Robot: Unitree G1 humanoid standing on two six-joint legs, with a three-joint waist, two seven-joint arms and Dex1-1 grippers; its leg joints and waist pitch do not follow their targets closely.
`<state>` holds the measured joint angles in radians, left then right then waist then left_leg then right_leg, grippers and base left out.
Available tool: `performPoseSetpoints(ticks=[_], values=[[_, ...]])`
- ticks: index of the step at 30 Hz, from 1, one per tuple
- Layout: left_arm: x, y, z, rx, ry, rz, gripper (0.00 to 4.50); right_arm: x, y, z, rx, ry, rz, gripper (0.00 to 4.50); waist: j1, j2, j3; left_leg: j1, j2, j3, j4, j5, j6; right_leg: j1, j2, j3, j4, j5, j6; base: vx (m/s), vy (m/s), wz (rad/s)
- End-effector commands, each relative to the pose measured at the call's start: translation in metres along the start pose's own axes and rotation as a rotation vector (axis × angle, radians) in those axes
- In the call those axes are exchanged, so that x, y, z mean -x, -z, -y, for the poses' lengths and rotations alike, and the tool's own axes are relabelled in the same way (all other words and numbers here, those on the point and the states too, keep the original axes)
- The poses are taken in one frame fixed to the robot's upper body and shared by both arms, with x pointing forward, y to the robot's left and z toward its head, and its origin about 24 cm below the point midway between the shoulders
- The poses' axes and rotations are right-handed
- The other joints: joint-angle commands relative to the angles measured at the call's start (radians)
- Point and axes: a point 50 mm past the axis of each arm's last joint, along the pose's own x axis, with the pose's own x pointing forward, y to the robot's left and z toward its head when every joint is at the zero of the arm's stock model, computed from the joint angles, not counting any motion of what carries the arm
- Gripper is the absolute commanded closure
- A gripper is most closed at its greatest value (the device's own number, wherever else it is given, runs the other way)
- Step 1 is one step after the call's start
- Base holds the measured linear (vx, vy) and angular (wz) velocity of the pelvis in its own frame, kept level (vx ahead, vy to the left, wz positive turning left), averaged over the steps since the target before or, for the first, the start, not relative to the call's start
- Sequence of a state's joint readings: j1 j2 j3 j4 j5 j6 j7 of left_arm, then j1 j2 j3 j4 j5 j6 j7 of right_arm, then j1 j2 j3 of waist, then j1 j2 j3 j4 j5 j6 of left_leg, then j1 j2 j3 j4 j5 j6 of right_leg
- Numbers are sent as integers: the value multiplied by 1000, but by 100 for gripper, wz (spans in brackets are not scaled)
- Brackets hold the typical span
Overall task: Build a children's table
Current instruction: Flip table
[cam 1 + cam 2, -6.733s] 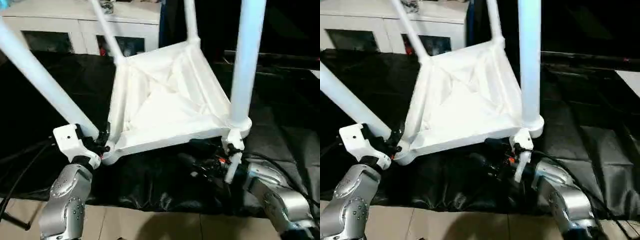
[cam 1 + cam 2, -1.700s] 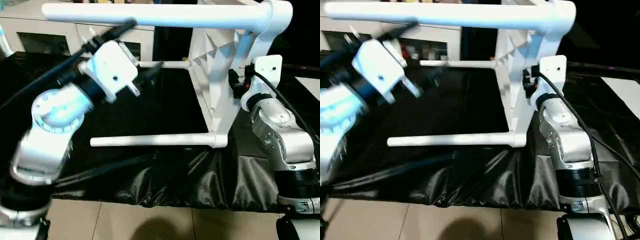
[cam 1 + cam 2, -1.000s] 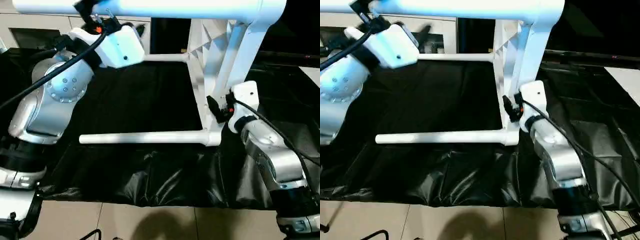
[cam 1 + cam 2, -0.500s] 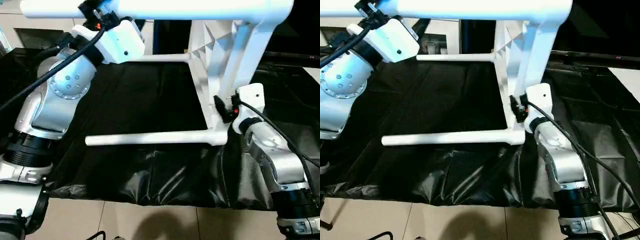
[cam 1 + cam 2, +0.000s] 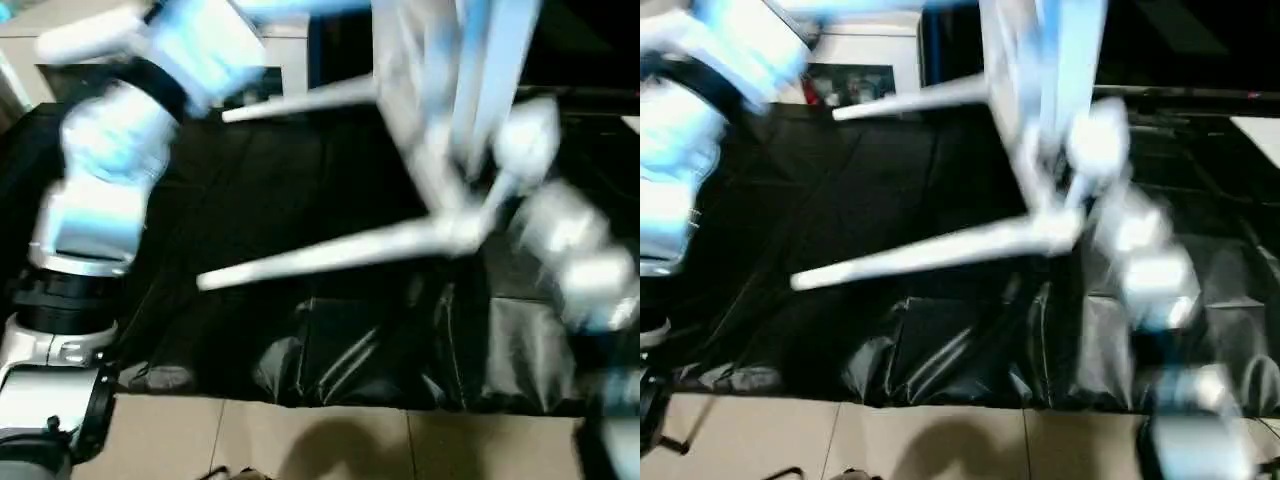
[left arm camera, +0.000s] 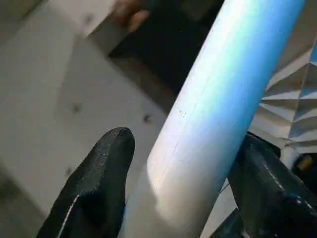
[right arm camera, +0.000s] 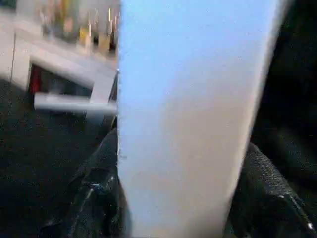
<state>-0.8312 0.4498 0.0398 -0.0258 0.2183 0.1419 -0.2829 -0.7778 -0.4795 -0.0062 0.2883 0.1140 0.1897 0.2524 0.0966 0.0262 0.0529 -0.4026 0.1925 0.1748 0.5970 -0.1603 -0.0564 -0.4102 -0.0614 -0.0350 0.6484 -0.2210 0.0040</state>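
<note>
The children's table hangs on its side above the black-covered surface, smeared by motion. Its ribbed tabletop (image 5: 425, 110) stands nearly upright at the right. One white leg (image 5: 330, 252) slopes down to the left, and another leg (image 5: 300, 100) points left further back. My left gripper (image 6: 187, 140) is at the upper left, its black fingers (image 6: 101, 173) closed around the topmost leg (image 6: 213, 109). My right gripper (image 7: 181, 151) holds the tabletop's edge (image 7: 188, 99), one finger on each side of the white slab.
A black sheet (image 5: 300, 190) covers the work surface and hangs crumpled over its front edge. A white glass-doored cabinet (image 5: 865, 60) stands behind. Beige floor tiles (image 5: 300, 440) show in front. My left arm (image 5: 100, 200) fills the left side.
The table has swung: its tabletop end rose, so the lower leg now slopes instead of lying level. My right gripper went up with the tabletop. Both grippers narrowed onto the table.
</note>
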Motion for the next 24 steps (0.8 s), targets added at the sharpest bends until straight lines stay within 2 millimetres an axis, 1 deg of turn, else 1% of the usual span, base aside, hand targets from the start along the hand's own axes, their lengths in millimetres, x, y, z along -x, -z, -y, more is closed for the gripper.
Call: performPoseSetpoints(ticks=[1, 2, 3, 4, 5, 6, 7, 8, 9, 10, 11, 12, 13, 14, 15, 16, 17, 18, 19, 20, 21, 23, 24], values=[[7, 14, -15, 204, -148, -60, 172, -4, -32, 21, 21, 43, 137, 203, 8, -34, -75, 19, 15, 4, -36, -40, 55, 60, -54, 36, -61, 72, -211, 0, 0, 0], [7, 14, -16, 208, -151, -60, 172, -4, -32, 22, 21, 42, 140, 203, 9, -37, -75, 21, 18, 3, -38, -47, 57, 59, -55, 34, -59, 59, -215, 0, 0, 0], [8, 14, -20, 236, -187, -67, 173, -7, -43, 25, 33, 37, 176, 203, 12, -39, -76, 22, 19, 4, -37, -48, 55, 59, -54, 33, -59, 56, -215, 0, 0, 0], [11, 16, -23, 269, -222, -80, 175, -11, -54, 28, 44, 27, 215, 203, 14, -39, -75, 22, 22, 3, -38, -51, 51, 57, -54, 32, -59, 51, -218, 0, 0, 0], [12, 16, -25, 278, -231, -87, 176, -12, -58, 29, 46, 21, 226, 203, 15, -37, -75, 22, 23, 1, -37, -51, 46, 56, -54, 32, -58, 52, -220, 0, 0, 0], [21, 21, -28, 318, -269, -132, 176, -16, -73, 29, 48, -27, 273, 203, 15, -43, -75, 24, 25, 3, -37, -56, 44, 55, -54, 32, -58, 57, -221, 0, 0, 0], [27, 25, -27, 327, -272, -158, 176, -19, -76, 28, 46, -60, 280, 203, 9, -51, -72, 15, 23, -1, -39, -53, 43, 62, -54, 29, -55, 64, -225, 0, 0, 0], [34, 28, -25, 324, -270, -184, 176, -21, -77, 25, 59, -91, 277, 203, 8, -56, -71, 19, 26, 1, -38, -62, 47, 58, -55, 30, -57, 64, -226, 0, 0, 0], [37, 30, -24, 320, -267, -199, 176, -22, -77, 24, 69, -108, 273, 203, 9, -55, -70, 18, 26, 0, -37, -62, 48, 58, -57, 30, -56, 61, -225, 0, 0, 0], [40, 31, -22, 313, -261, -209, 176, -23, -75, 22, 74, -124, 271, 203, 7, -59, -68, 18, 26, 2, -39, -71, 47, 56, -56, 31, -60, 43, -221, 0, 0, 0], [42, 32, -21, 310, -258, -215, 179, -24, -75, 20, 76, -133, 271, 203, 7, -55, -67, 21, 27, 0, -40, -82, 39, 54, -56, 31, -61, 28, -216, 0, 0, 0], [44, 33, -20, 300, -251, -223, 181, -25, -74, 20, 73, -130, 271, 203, 5, -65, -66, 22, 28, 2, -40, -89, 36, 54, -55, 31, -63, 21, -213, 0, 0, 0], [46, 33, -19, 300, -251, -230, 181, -26, -73, 19, 68, -136, 277, 203, 6, -67, -64, 24, 28, 2, -43, -105, 26, 52, -55, 31, -65, -2, -206, 0, 0, 0], [46, 34, -19, 300, -251, -231, 182, -26, -73, 18, 68, -137, 277, 182, 5, -66, -63, 26, 29, 0, -44, -125, 14, 51, -57, 31, -66, -27, -201, 0, 0, 0], [48, 34, -19, 295, -250, -244, 182, -29, -73, 18, 52, -139, 290, 182, 5, -66, -62, 27, 30, 0, -45, -133, 8, 49, -56, 31, -68, -37, -198, 0, 0, 0], [48, 34, -19, 295, -250, -244, 185, -29, -73, 18, 52, -139, 290, 169, 1, -68, -62, 25, 29, -1, -46, -145, -2, 50, -56, 31, -67, -45, -195, 0, 0, 0], [49, 34, -20, 288, -249, -248, 186, -29, -74, 18, 30, -146, 302, 160, 0, -70, -63, 28, 28, 0, -45, -158, -5, 50, -55, 32, -69, -52, -191, 0, 0, 0], [49, 34, -20, 287, -249, -253, 187, -29, -76, 18, 16, -157, 316, 156, 0, -70, -62, 28, 28, 0, -46, -166, -5, 49, -55, 33, -70, -55, -188, 0, 0, 0], [50, 33, -20, 284, -246, -257, 187, -29, -78, 18, 8, -163, 336, 146, -1, -74, -63, 27, 28, -2, -46, -170, -5, 50, -56, 32, -69, -62, -183, 0, 0, 0], [50, 34, -19, 280, -244, -262, 191, -28, -81, 18, -4, -178, 357, 133, 1, -72, -64, 26, 28, -2, -46, -162, -5, 50, -57, 32, -69, -59, -181, 0, 0, 0], [50, 34, -19, 278, -242, -265, 195, -27, -82, 18, -12, -186, 374, 124, 1, -72, -63, 27, 29, -1, -45, -156, -4, 49, -56, 33, -69, -49, -183, 0, 0, 0], [50, 35, -18, 279, -239, -273, 199, -25, -84, 18, -30, -188, 410, 114, 1, -67, -64, 25, 27, -2, -45, -154, -4, 49, -55, 32, -68, -38, -186, 0, 0, 0], [50, 35, -18, 279, -239, -273, 202, -25, -84, 18, -30, -188, 411, 96, 1, -69, -65, 25, 27, -2, -45, -156, -4, 50, -55, 32, -68, -40, -186, 0, 0, 0]])
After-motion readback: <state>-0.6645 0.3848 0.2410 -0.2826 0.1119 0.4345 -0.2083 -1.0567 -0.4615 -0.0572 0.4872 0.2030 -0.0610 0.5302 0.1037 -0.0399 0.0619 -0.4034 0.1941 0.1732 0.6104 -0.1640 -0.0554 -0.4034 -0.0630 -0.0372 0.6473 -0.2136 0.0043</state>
